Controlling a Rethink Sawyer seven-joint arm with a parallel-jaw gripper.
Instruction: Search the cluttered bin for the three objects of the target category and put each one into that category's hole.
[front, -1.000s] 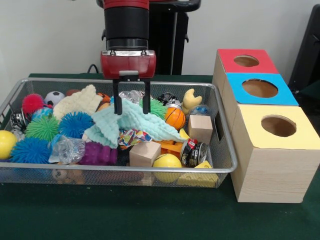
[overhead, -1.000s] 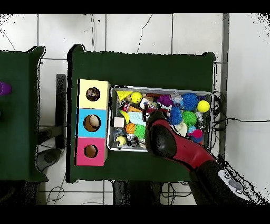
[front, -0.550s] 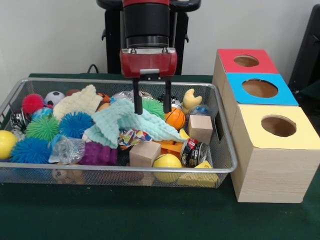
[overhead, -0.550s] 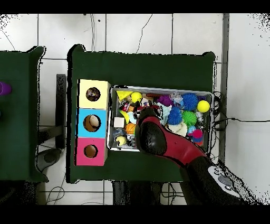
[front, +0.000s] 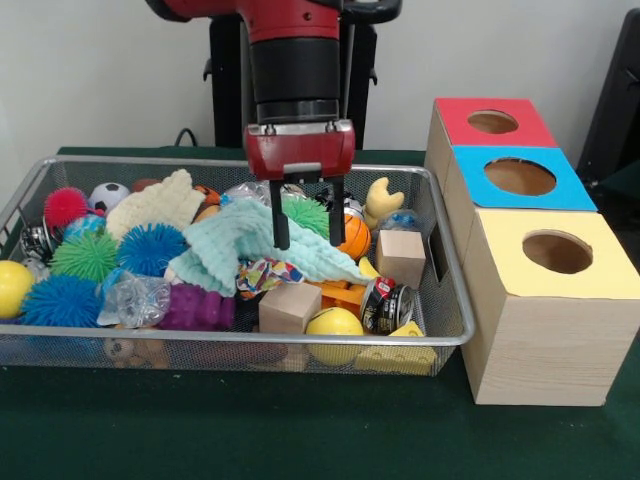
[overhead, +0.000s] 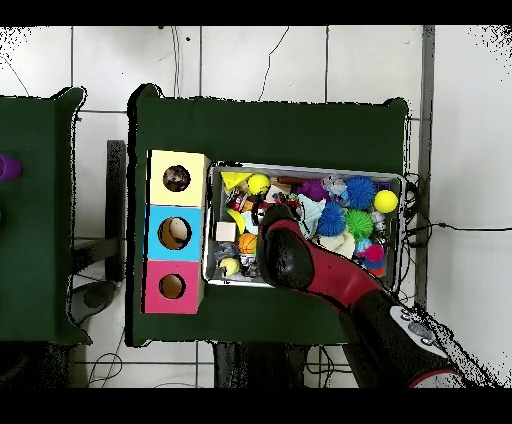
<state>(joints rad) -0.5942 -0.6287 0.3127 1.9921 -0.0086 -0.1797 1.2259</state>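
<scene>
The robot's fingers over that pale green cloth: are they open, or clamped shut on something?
Open. The gripper has its two black fingers hanging apart, with the green spiky ball showing between them, their tips just above the mint cloth, holding nothing.

The gripper (front: 309, 240) is held open over the middle of the wire bin (front: 448, 300), one finger set against the mint cloth (front: 255, 245) and the other just in front of the orange ball (front: 352, 237). Spiky balls (front: 85, 255), wooden blocks (front: 401, 257) and a yellow ball (front: 334, 325) are crowded around the cloth. Beside the bin, three boxes (front: 530, 290) are lined up, topped red, blue and yellow, each with a round hole.
</scene>
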